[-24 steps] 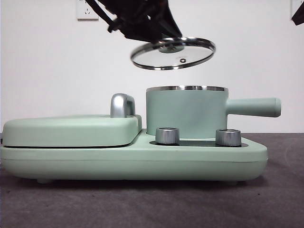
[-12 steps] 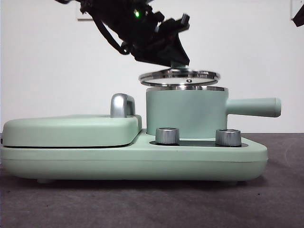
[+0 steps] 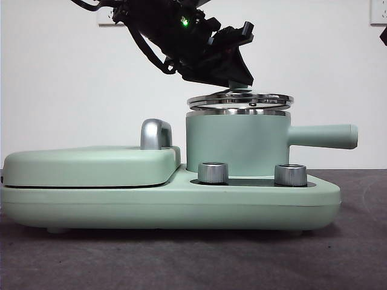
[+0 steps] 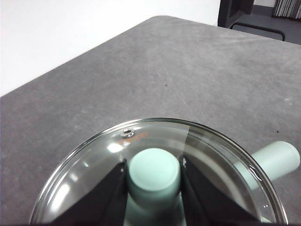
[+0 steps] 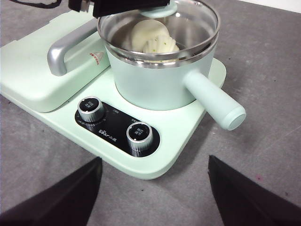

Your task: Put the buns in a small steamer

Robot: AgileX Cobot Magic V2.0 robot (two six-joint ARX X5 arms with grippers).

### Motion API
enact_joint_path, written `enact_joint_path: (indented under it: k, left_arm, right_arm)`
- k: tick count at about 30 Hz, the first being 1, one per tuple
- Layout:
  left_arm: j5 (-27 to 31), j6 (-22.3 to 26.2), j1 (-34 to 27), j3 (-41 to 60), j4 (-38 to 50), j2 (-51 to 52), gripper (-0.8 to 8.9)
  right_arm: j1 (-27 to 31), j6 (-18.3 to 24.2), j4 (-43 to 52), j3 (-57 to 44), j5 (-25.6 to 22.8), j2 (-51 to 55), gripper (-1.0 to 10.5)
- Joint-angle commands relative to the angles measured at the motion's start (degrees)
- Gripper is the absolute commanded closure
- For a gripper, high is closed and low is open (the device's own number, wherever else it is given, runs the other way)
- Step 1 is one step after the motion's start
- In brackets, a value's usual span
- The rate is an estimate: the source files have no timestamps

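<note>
The small steamer [image 3: 236, 145] stands on the right of the mint-green cooker base, and its pot [image 5: 155, 80] shows in the right wrist view too. My left gripper [image 3: 237, 86] [image 4: 154, 175] is shut on the green knob of the glass lid [image 3: 240, 100] [image 4: 84, 176], holding it centred just over the steel rim. Through the glass I see one of the buns [image 5: 153, 40] inside the pot, ridged and flecked with green. My right gripper [image 5: 155, 197] hangs open in front of the cooker, with nothing between its jaws.
The steamer's straight handle [image 3: 320, 136] [image 5: 214, 99] sticks out to the right. The flat lidded griddle [image 3: 91, 166] with its chrome handle [image 3: 155, 134] fills the cooker's left side. Two steel dials [image 3: 213, 172] [image 3: 291, 174] sit at the front. The waiting arm's black tip [image 3: 383, 35] shows top right.
The left gripper has brought the lid down and a little to the right, from tilted high above the pot to nearly level just over its rim.
</note>
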State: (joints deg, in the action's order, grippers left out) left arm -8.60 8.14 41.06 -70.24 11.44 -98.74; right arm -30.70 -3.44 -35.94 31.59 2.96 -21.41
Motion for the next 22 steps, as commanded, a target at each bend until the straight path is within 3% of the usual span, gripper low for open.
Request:
enact_joint_path:
  k: [1,22]
  left_arm:
    - [0.04,0.90,0.31,-1.29,2.62,-0.90,8.03]
    - [1.29,1.64,-0.17,-1.29,1.73,-1.79,8.03]
  right_arm:
    - [-0.31,-0.35,0.09,0.24,0.02,-0.15,6.0]
    - [-0.31,-0.22,-0.22,0.24,-0.02,-0.15,6.0]
